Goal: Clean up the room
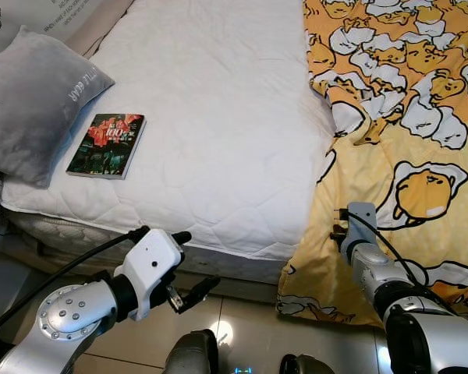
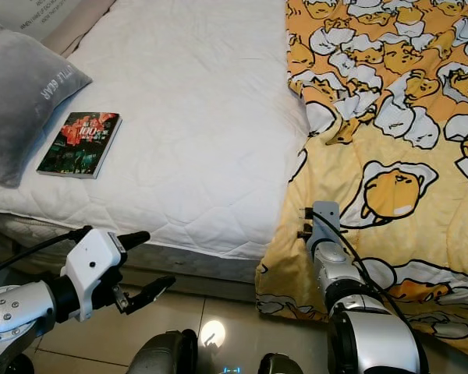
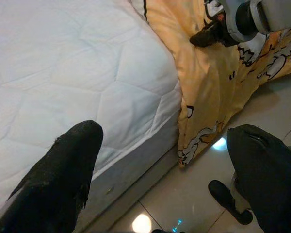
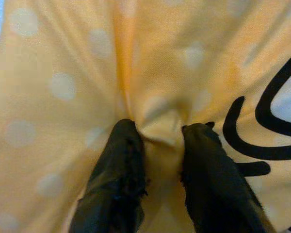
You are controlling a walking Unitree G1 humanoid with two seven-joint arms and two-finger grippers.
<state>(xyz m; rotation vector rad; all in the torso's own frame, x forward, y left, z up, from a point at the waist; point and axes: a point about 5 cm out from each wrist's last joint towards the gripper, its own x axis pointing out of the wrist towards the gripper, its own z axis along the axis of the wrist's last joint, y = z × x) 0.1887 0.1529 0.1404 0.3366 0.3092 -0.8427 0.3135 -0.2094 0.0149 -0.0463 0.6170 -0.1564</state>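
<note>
Blanket (image 4: pixel 157 73) fold pinched within right end effector (image 4: pixel 161 136)

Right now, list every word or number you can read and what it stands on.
"100": on the cover of the book lying on the white mattress; the rest of its cover text is too small to read.
White lettering on the grey pillow: shown upside down, too blurred to read reliably.

You can read "100" on the book (image 1: pixel 107 145) cover; the grey pillow (image 1: pixel 33 101) bears white lettering, illegible.
</note>
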